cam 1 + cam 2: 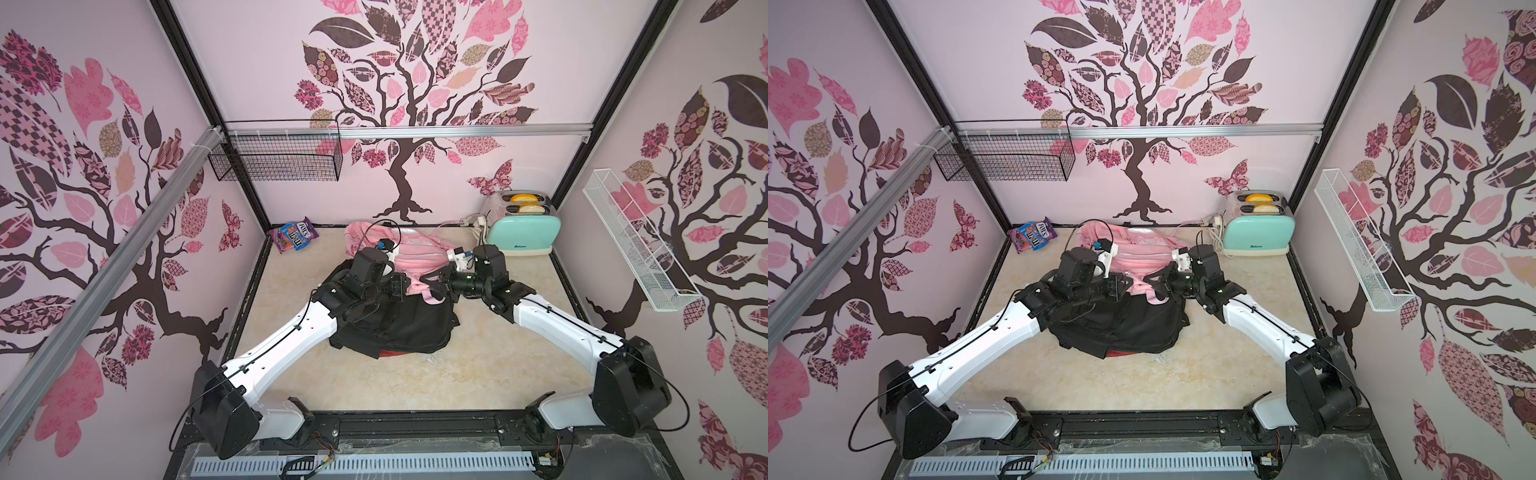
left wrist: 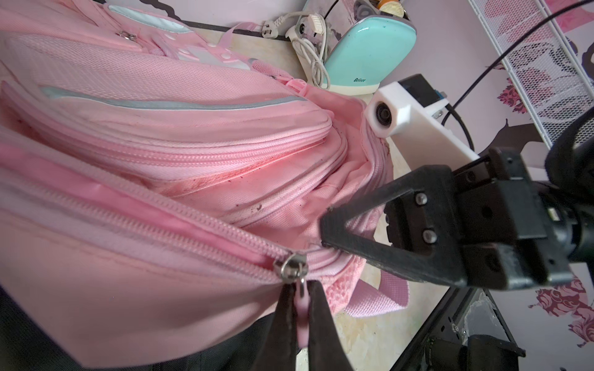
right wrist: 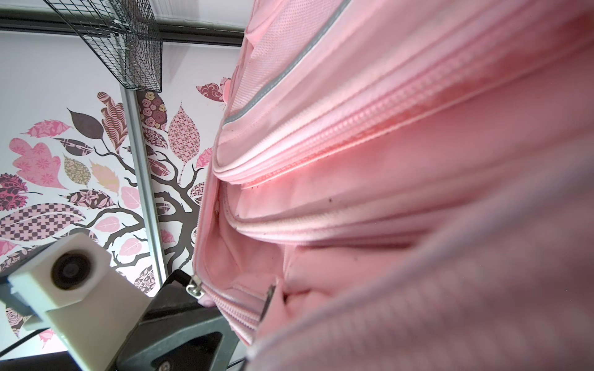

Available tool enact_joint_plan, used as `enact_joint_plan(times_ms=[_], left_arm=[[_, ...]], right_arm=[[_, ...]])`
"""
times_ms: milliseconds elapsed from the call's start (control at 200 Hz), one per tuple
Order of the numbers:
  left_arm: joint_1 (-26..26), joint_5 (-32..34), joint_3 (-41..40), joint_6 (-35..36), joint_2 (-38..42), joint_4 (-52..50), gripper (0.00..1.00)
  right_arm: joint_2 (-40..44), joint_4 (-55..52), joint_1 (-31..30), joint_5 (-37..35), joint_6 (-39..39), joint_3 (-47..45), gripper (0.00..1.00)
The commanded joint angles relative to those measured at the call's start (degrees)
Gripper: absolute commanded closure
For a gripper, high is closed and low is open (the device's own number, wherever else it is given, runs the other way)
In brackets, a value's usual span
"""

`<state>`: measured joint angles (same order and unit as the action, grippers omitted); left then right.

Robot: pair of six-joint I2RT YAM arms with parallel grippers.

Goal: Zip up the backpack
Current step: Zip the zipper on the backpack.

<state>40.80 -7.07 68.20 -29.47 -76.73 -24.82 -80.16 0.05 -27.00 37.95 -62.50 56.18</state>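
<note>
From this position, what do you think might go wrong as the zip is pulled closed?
The left claw pinches only the slim pink pull tab; it may slip out.
Loose lining beside the zipper slider could jam in the teeth.
The right claw grips just a fold of the pink backpack; if that slips, the bag may drag along.

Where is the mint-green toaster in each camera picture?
Top view: toaster at the table's far right corner.
Top view: toaster at the same far right corner.
Left wrist: toaster beyond the pink backpack, beside a white cable.
Right wrist: not in it.
Shared landmark: the pink backpack, in all four.
</note>
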Motion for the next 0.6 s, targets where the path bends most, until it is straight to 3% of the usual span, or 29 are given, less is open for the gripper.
enact_joint_plan(times_ms=[0,255,595], left_arm=[[3.9,-6.0,-0.7,1.5,1.4,4.4,1.0],[4.0,-6.4,-9.4,-0.7,4.7,7.0,1.0],[3.9,-5.7,-18.2,-3.3,5.8,10.2,1.0]], right_arm=[[0.6,4.5,0.9,3.1,4.0,0.5,1.0],[-0.3,-4.3,3.7,3.9,11.1,-0.5,1.0],[-2.3,-19.3,3.7,-0.1,22.6,3.5,1.0]])
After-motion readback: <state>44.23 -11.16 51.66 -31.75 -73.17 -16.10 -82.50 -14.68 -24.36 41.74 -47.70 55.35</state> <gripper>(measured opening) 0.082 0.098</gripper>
